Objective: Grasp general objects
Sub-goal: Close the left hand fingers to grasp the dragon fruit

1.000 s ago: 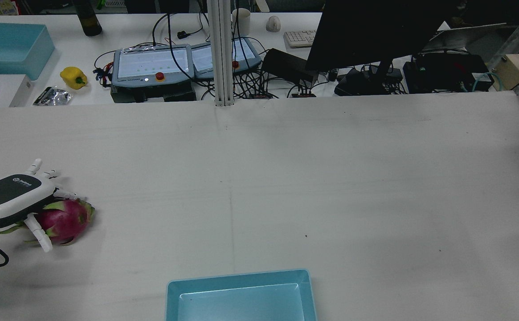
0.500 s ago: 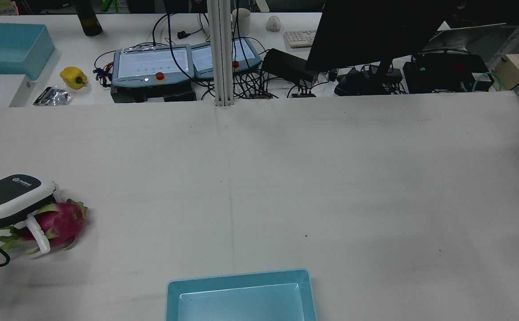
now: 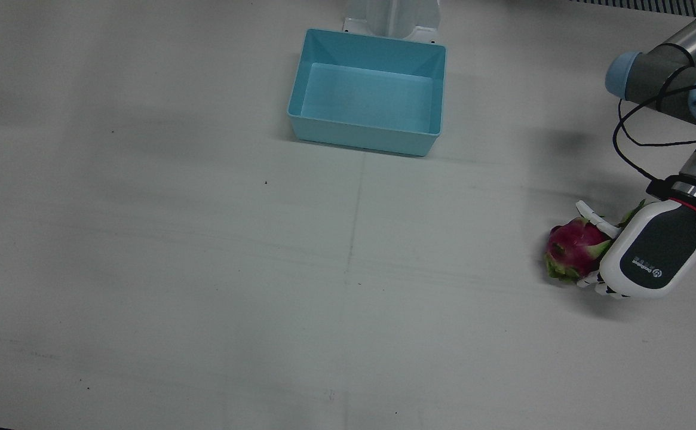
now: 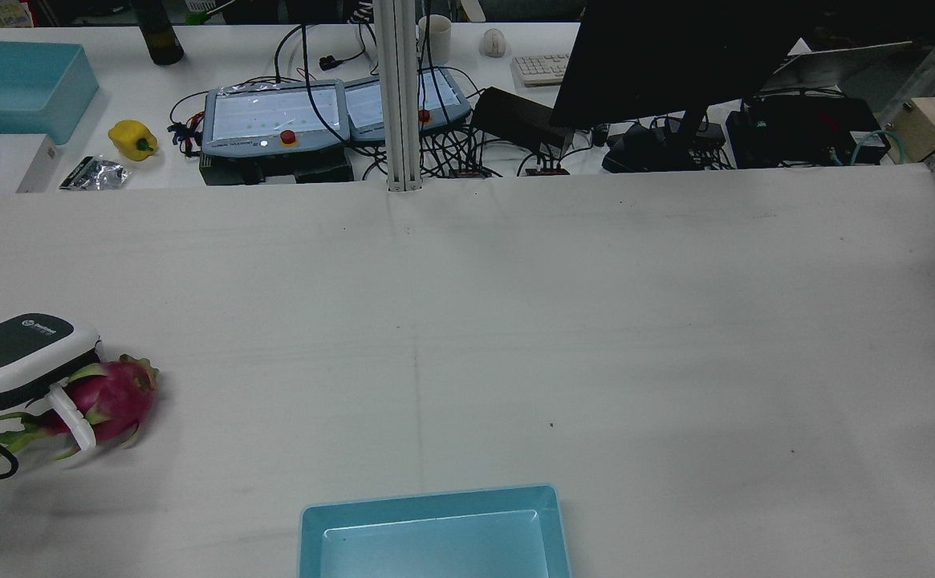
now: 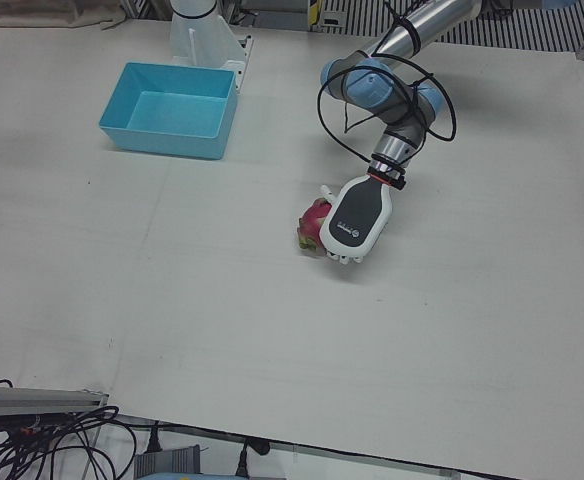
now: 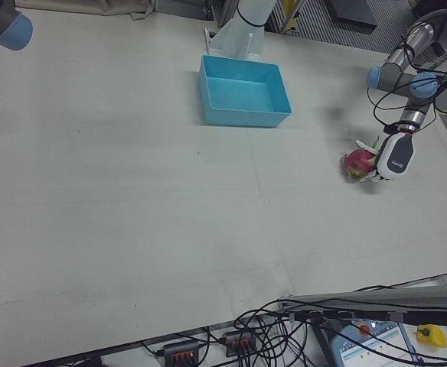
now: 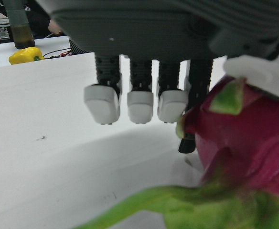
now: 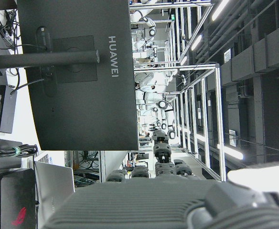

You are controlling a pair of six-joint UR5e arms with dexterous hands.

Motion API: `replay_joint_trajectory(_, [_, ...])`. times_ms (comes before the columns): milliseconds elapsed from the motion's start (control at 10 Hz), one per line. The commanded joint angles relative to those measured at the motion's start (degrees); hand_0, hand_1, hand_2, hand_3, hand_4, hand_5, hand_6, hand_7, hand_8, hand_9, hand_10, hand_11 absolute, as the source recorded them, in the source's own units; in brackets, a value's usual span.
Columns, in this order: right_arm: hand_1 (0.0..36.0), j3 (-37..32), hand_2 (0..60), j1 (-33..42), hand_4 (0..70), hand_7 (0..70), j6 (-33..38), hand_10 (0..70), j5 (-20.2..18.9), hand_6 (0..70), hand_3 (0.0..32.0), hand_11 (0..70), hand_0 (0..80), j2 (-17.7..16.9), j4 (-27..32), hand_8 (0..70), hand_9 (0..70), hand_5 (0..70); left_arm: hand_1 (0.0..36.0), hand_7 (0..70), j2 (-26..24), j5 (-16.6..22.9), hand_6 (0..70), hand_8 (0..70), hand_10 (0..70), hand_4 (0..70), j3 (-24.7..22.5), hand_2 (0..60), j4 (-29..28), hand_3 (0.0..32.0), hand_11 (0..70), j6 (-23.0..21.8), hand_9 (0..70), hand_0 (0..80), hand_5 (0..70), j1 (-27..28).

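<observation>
A magenta dragon fruit [image 3: 572, 248] with green scales lies on the table on the left arm's side. My left hand [image 3: 652, 254] is tilted beside it with the fingers pointing down next to it and the thumb across its side. The same shows in the rear view, with the hand [image 4: 18, 361] beside the fruit [image 4: 114, 397], and in the left-front view [image 5: 357, 218]. The left hand view shows the fruit [image 7: 244, 162] against the palm and the fingertips [image 7: 139, 105] bent down beside it. My right hand [image 8: 154, 200] is raised off the table, faces a monitor and holds nothing.
An empty blue bin [image 3: 368, 92] stands at the table's middle near the pedestals. Behind the table are teach pendants [image 4: 274, 116], cables, a monitor [image 4: 676, 56] and a yellow pepper [image 4: 132, 138]. A right arm joint [image 6: 5, 23] shows at the right-front view's top left.
The left hand's fingers, spread a second ago, have bent down beside the dragon fruit. The fruit has shifted slightly toward the palm.
</observation>
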Motion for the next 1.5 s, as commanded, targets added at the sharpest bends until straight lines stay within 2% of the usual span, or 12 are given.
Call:
replay_joint_trajectory(0, [0.0, 0.0, 0.0, 0.0, 0.0, 0.0, 0.0, 0.0, 0.0, 0.0, 0.0, 0.0, 0.0, 0.0, 0.0, 0.0, 0.0, 0.0, 0.0, 70.0, -0.2, 0.0, 70.0, 70.0, 70.0, 70.0, -0.5, 0.0, 0.2, 0.0, 70.0, -2.8, 70.0, 10.1, 29.8, 0.1])
replay_joint_trajectory(500, [0.0, 0.0, 0.0, 0.0, 0.0, 0.0, 0.0, 0.0, 0.0, 0.0, 0.0, 0.0, 0.0, 0.0, 0.0, 0.0, 0.0, 0.0, 0.0, 70.0, -0.5, 0.6, 70.0, 70.0, 70.0, 70.0, -2.7, 0.0, 1.2, 0.0, 70.0, -7.4, 70.0, 12.1, 34.0, 0.2])
replay_joint_trajectory(700, [0.0, 0.0, 0.0, 0.0, 0.0, 0.0, 0.0, 0.0, 0.0, 0.0, 0.0, 0.0, 0.0, 0.0, 0.0, 0.0, 0.0, 0.0, 0.0, 70.0, -0.3, 2.4, 70.0, 70.0, 70.0, 70.0, -5.4, 0.0, 1.3, 0.0, 70.0, -9.2, 70.0, 15.0, 34.7, -0.2])
replay_joint_trajectory(1000, [0.0, 0.0, 0.0, 0.0, 0.0, 0.0, 0.0, 0.0, 0.0, 0.0, 0.0, 0.0, 0.0, 0.0, 0.0, 0.0, 0.0, 0.0, 0.0, 70.0, -0.4, 2.9, 70.0, 70.0, 70.0, 70.0, -10.4, 0.0, 1.7, 0.0, 70.0, -10.9, 70.0, 17.7, 34.9, -0.3])
replay_joint_trajectory(1100, [0.0, 0.0, 0.0, 0.0, 0.0, 0.0, 0.0, 0.0, 0.0, 0.0, 0.0, 0.0, 0.0, 0.0, 0.0, 0.0, 0.0, 0.0, 0.0, 70.0, -0.6, 5.4, 70.0, 70.0, 70.0, 70.0, -10.7, 0.0, 1.8, 0.0, 70.0, -11.8, 70.0, 17.4, 34.9, -0.3])
replay_joint_trajectory(1200, [0.0, 0.0, 0.0, 0.1, 0.0, 0.0, 0.0, 0.0, 0.0, 0.0, 0.0, 0.0, 0.0, 0.0, 0.0, 0.0, 0.0, 0.0, 0.0, 70.0, -0.7, 8.1, 70.0, 70.0, 70.0, 70.0, -11.0, 0.0, 1.8, 0.0, 70.0, -15.6, 70.0, 15.7, 34.8, -0.3])
replay_joint_trajectory(1400, [0.0, 0.0, 0.0, 0.0, 0.0, 0.0, 0.0, 0.0, 0.0, 0.0, 0.0, 0.0, 0.0, 0.0, 0.0, 0.0, 0.0, 0.0, 0.0, 70.0, -0.4, 12.9, 70.0, 70.0, 70.0, 70.0, -12.7, 0.0, 2.4, 0.0, 70.0, -18.7, 70.0, 10.8, 33.9, -0.3])
